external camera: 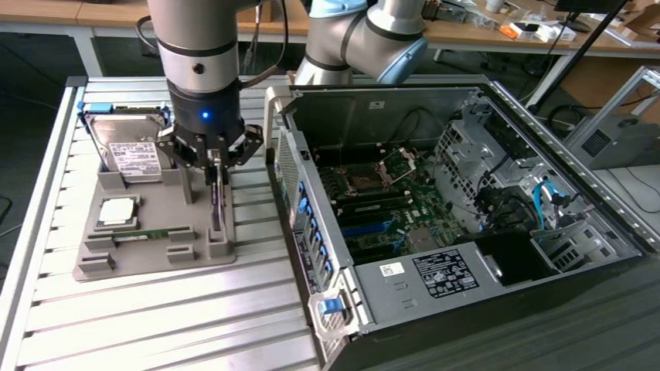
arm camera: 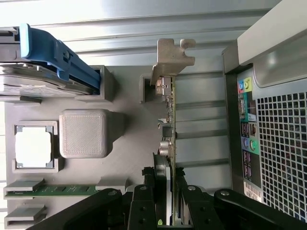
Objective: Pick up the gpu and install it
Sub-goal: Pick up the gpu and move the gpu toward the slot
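The gpu (external camera: 216, 205) stands on edge in a slot of the grey holder tray (external camera: 154, 259), at the tray's side nearest the computer case. In the wrist view the gpu (arm camera: 169, 110) runs away from the camera, ending in its silver metal bracket (arm camera: 173, 57). My gripper (external camera: 213, 158) hangs straight down over the card's top edge. Seen from the wrist, the gripper (arm camera: 168, 206) has one black finger against each face of the card, shut on it. The card still sits in its slot.
The open computer case (external camera: 454, 201) lies at the exterior view's right, motherboard (external camera: 392, 209) exposed; its rear panel (arm camera: 278, 120) is close beside the card. The tray also holds a hard drive (external camera: 129, 151), a processor (external camera: 117, 212) and a green memory stick (external camera: 154, 232). All rest on a slatted metal table (external camera: 154, 325).
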